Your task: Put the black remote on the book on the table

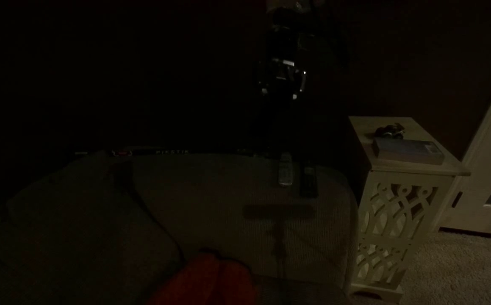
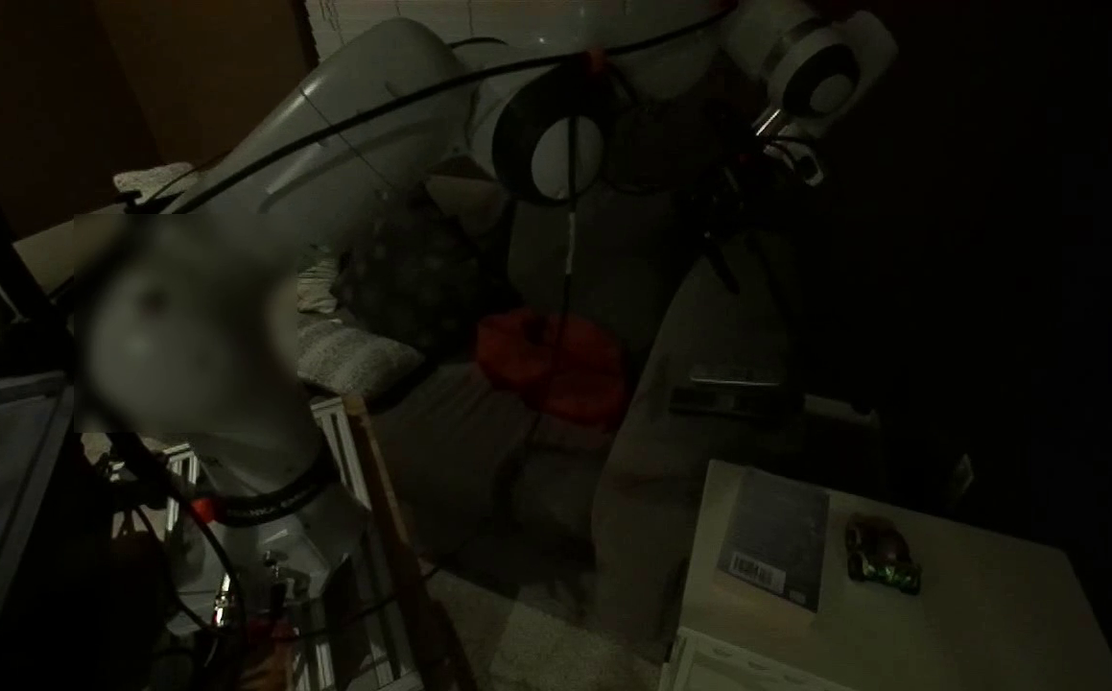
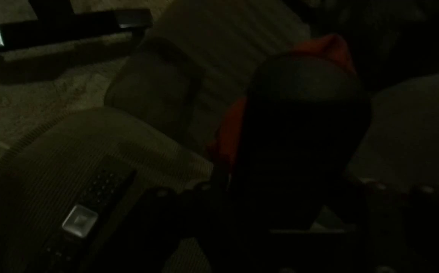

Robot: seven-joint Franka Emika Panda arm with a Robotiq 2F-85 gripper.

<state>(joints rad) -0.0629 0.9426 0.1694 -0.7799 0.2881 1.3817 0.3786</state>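
The scene is very dark. My gripper (image 1: 281,90), also in an exterior view (image 2: 728,192), hangs above the sofa arm, beside the table. In the wrist view, a black oblong with a rounded end, seemingly the black remote (image 3: 306,113), fills the space between my fingers (image 3: 293,185); it juts down below the gripper in an exterior view (image 2: 723,266). The finger contact is lost in shadow. The book (image 1: 408,151), pale grey with a barcode label, lies flat on the white lattice-sided table (image 1: 360,123); both also show from another side, book (image 2: 776,533) and table (image 2: 987,614).
A small toy car (image 1: 390,131) stands next to the book, also in an exterior view (image 2: 884,554). A lighter grey remote (image 1: 285,170) and another dark remote (image 1: 309,181) with a silver square (image 3: 80,220) lie on the sofa arm. Orange-red cloth (image 2: 556,365) lies on the sofa.
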